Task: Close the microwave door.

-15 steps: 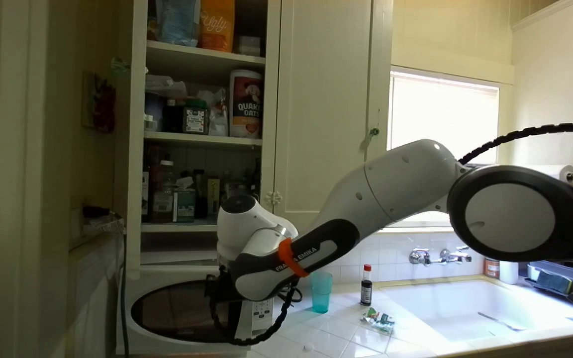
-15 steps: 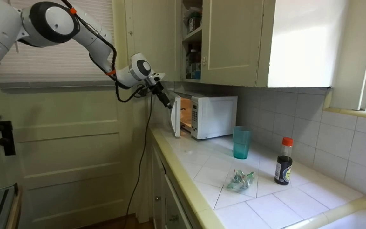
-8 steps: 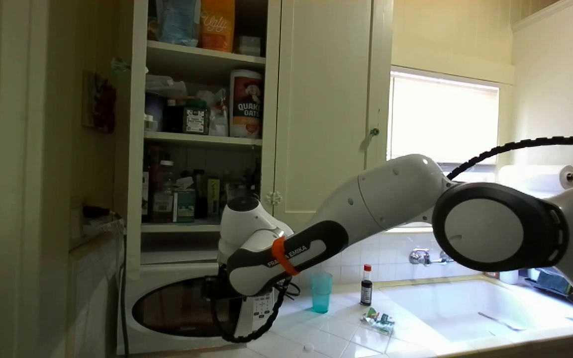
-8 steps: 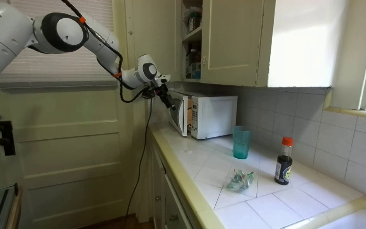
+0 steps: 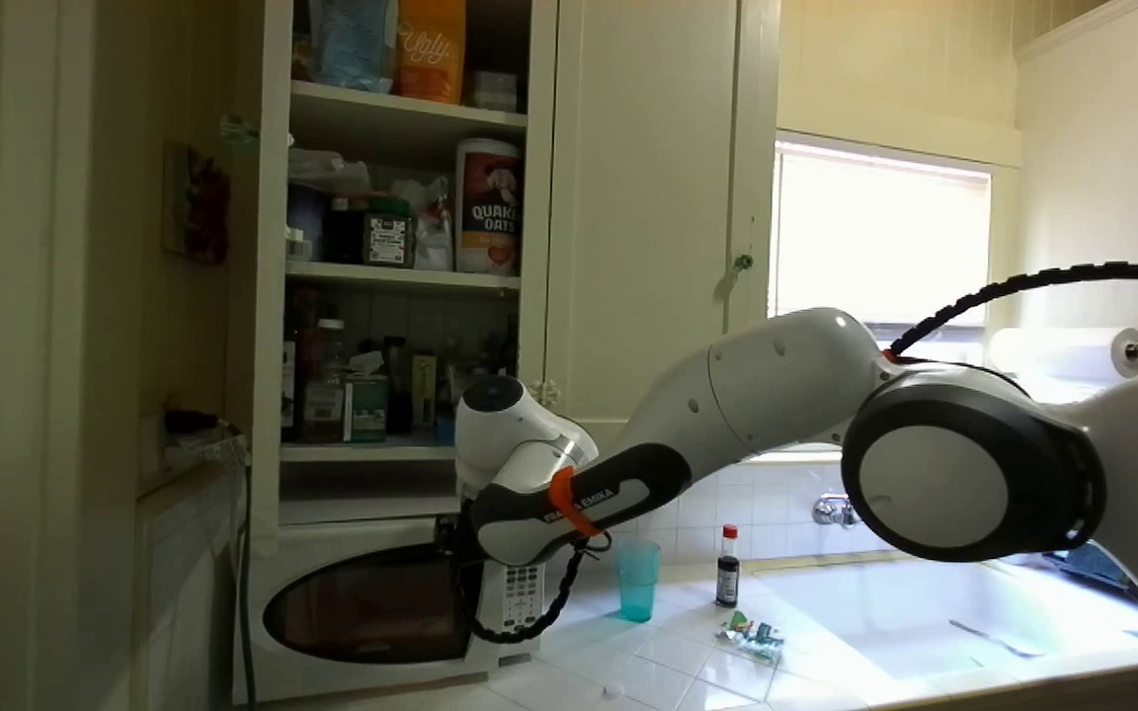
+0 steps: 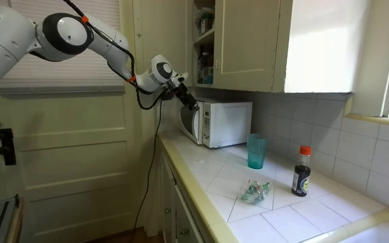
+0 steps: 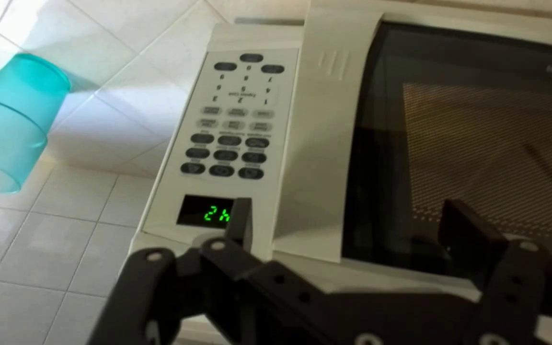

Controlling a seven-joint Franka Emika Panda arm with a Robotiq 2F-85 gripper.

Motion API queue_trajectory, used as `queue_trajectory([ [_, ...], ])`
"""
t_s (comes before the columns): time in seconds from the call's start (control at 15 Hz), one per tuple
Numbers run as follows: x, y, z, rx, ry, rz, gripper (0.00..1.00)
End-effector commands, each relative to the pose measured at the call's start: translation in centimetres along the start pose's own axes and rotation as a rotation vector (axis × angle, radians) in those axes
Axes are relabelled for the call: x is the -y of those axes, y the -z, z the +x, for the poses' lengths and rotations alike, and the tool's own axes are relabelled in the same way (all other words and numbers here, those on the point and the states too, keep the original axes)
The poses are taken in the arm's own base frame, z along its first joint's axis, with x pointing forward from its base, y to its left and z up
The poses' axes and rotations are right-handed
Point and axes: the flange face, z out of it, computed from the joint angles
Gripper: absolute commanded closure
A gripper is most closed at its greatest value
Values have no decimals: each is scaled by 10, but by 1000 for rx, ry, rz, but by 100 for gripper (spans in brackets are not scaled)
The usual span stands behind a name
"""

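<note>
The microwave (image 6: 230, 123) stands on the counter in the corner. Its white-framed microwave door (image 6: 188, 118) is flush or nearly flush with its front; no lit cavity shows. I cannot tell if it is latched. In an exterior view the dark door window (image 5: 362, 602) faces out, partly behind the arm. My gripper (image 6: 193, 106) is at the upper part of the door's free edge. In the wrist view my gripper (image 7: 352, 223) is open and empty, one finger before the button panel (image 7: 237, 105), the other before the window. Contact with the door is unclear.
A teal cup (image 6: 257, 152) stands beside the microwave. A red-capped sauce bottle (image 6: 301, 172) and a crumpled wrapper (image 6: 256, 191) are nearer on the counter. A wall cupboard (image 6: 248, 40) hangs above the microwave. The sink (image 5: 895, 612) is further along the counter.
The door has swung inward: the lit cavity showed wide, then as a narrow strip, and now is covered. My gripper has moved with it toward the microwave's button panel.
</note>
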Motion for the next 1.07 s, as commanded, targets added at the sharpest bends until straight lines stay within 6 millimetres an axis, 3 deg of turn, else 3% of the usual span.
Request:
queue_trajectory([
  [0.0, -3, -22, 23, -37, 46, -8, 0],
  [0.33, 8, -37, 31, -33, 110, -60, 0],
  [0.67, 29, -34, 28, -37, 92, -199, 0],
  [1.0, 58, -19, 2, 19, 36, -292, 0],
])
